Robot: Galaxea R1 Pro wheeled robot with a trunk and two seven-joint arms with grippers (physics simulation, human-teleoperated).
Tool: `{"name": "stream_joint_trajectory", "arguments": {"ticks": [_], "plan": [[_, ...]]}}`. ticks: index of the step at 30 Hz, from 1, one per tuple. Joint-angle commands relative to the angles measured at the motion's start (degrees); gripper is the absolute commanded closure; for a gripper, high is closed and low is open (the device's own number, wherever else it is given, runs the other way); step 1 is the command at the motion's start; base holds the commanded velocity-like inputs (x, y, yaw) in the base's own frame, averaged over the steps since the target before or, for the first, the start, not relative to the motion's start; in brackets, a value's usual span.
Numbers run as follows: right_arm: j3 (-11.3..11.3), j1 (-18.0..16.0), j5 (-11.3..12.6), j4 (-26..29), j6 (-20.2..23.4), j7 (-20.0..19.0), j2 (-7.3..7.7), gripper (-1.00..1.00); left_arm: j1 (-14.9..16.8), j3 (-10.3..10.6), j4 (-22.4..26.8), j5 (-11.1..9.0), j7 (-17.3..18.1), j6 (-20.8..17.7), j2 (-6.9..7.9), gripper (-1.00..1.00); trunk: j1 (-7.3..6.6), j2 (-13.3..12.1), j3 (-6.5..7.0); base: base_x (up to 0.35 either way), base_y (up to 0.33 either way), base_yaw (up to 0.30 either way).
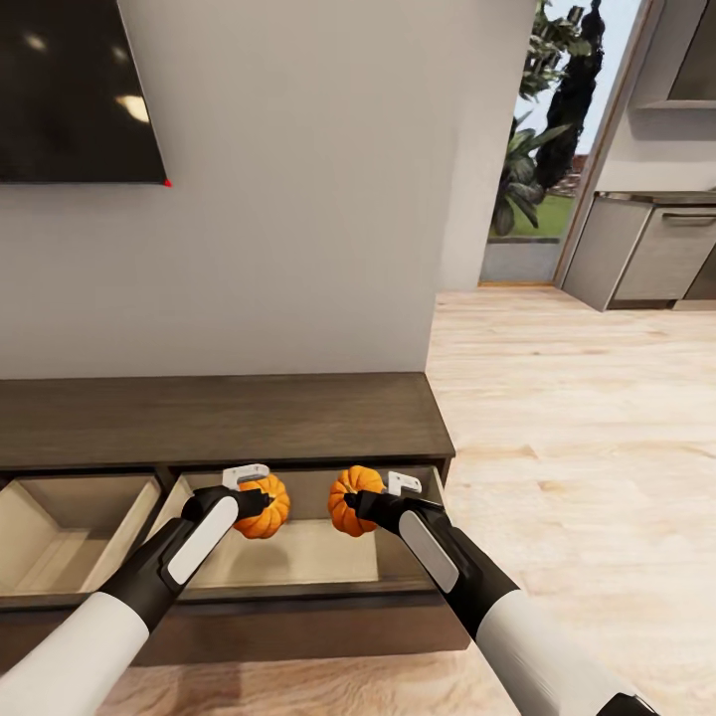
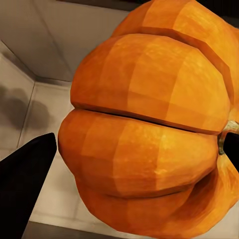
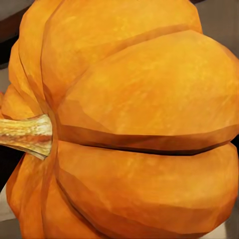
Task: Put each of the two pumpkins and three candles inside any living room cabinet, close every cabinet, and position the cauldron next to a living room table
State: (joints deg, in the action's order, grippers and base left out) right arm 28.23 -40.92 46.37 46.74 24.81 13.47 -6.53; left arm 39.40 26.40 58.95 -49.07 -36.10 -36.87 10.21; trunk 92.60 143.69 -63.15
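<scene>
Two small orange pumpkins hang over the open right-hand drawer of the long dark brown cabinet [image 1: 219, 418]. My left gripper [image 1: 257, 502] is shut on the left pumpkin [image 1: 268, 507], which looms close in the left wrist view [image 2: 149, 129] above the drawer's pale floor. My right gripper [image 1: 360, 502] is shut on the right pumpkin [image 1: 348, 497]; the right wrist view shows its ribbed side [image 3: 139, 129] and pale stem [image 3: 25, 134]. The candles and the cauldron are out of view.
A second drawer [image 1: 70, 532] stands open at the left. A dark TV screen [image 1: 75, 89] hangs on the wall above. Bare wood floor [image 1: 577, 428] stretches right toward grey kitchen units [image 1: 656, 254] and a glass door [image 1: 542, 149].
</scene>
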Motion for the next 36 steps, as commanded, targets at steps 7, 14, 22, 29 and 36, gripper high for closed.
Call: {"name": "stream_joint_trajectory", "arguments": {"ticks": [7, 14, 22, 29, 36], "plan": [[0.1, 0.0, 0.9, 0.1, 0.0, 0.6, 0.03, 1.00, 0.1, 0.2, 0.0, -0.5, -0.7, 0.0, 0.07, 1.00, 0.14, 0.1, -1.38, 0.001, 0.000, 0.000], [0.1, 0.0, 0.9, 0.1, 0.0, 0.7, 0.03, 1.00, 0.1, 0.2, -0.3, -0.4, -0.7, 0.0, 0.02, 1.00, 0.32, 0.2, -2.94, 0.000, 0.000, 0.000], [0.1, 0.0, 0.9, 0.1, 0.0, 0.7, 0.03, 1.00, 0.1, 0.2, -0.4, -0.4, -0.7, 0.0, 0.02, 1.00, 0.53, 0.3, -4.71, 0.000, 0.000, 0.000], [0.1, 0.0, 0.9, 0.1, 0.0, 0.7, 0.03, 1.00, 0.0, 0.2, -0.4, -0.4, -0.7, 0.0, 0.01, 1.00, 0.71, 0.4, -6.26, 0.000, 0.000, 0.000], [0.1, 0.0, 0.9, 0.1, 0.0, 0.7, 0.03, 1.00, 0.1, 0.2, -0.2, -0.4, -0.7, 0.0, 0.04, 1.00, 0.76, 0.4, -6.70, 0.000, 0.000, 0.000]]}}
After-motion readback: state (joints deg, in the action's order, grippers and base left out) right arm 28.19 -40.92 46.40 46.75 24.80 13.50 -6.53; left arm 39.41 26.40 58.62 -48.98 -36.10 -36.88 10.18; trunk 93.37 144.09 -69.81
